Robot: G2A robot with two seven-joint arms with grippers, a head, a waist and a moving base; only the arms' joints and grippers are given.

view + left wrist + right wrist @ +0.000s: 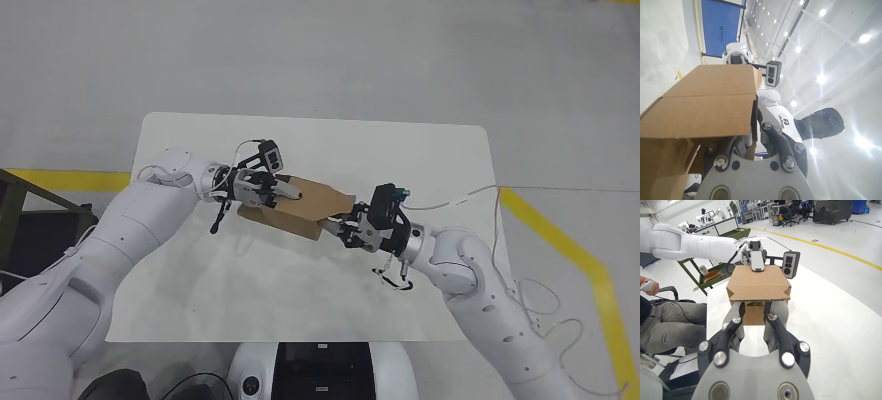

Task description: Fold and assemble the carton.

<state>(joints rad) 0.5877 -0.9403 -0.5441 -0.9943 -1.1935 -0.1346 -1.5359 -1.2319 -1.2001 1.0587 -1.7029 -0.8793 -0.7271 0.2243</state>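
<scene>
**Carton held mid-counter between two grippers**

From above, the carton lies slanted near the middle of the white counter. The left gripper is at one end and the right gripper at the other. That view is too far off to show how either gripper's fingers stand, but the wrist views do show it.

The right wrist view looks along the carton's top panel. The near end is open, and a top flap juts out over the right gripper's fingers. These stand apart, with their tips under the flap and a brown cardboard face between them, and they pinch nothing. At the far end, a white finger of the left gripper lies over the edge of the top panel. I cannot tell whether it touches the panel or sits just above it.

The left wrist view looks up from below, past the carton to the ceiling lights. The left gripper is shut. One dark pad stands close to the carton's side with hardly a gap between them, and the other finger is hidden behind cardboard. A crease runs across the brown panel, and a loose flap hangs close to the camera.

None of the views shows whether the carton's underside rests on the counter or sits just off it.
</scene>
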